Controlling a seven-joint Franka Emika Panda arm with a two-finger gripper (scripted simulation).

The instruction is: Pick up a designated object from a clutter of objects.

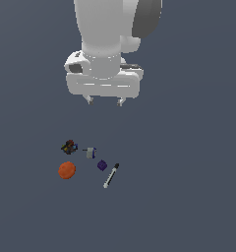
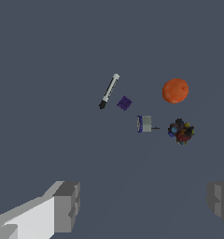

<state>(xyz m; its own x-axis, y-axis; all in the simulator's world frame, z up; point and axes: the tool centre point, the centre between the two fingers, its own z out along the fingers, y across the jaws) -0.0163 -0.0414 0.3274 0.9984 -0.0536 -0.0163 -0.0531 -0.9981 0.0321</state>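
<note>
The designated object, a tiny white-grey cylinder (image 1: pixel 91 152) with a blue rim and a thin dark stub, lies on the grey floor among the clutter; it also shows in the wrist view (image 2: pixel 144 124). Around it lie a dark multicoloured lump (image 1: pixel 69 146), an orange disc (image 1: pixel 67 170), a purple cube (image 1: pixel 102 165) and a black-and-white stick (image 1: pixel 110 175). My gripper (image 1: pixel 105 101) hangs open and empty high above the clutter, well apart from it. In the wrist view its fingers (image 2: pixel 67 205) stand wide apart at the frame's edge.
The grey floor (image 1: pixel 189 187) spreads on all sides of the small cluster. In the wrist view the lump (image 2: pixel 181 131), disc (image 2: pixel 175 90), cube (image 2: pixel 124 103) and stick (image 2: pixel 108 91) lie close around the cylinder.
</note>
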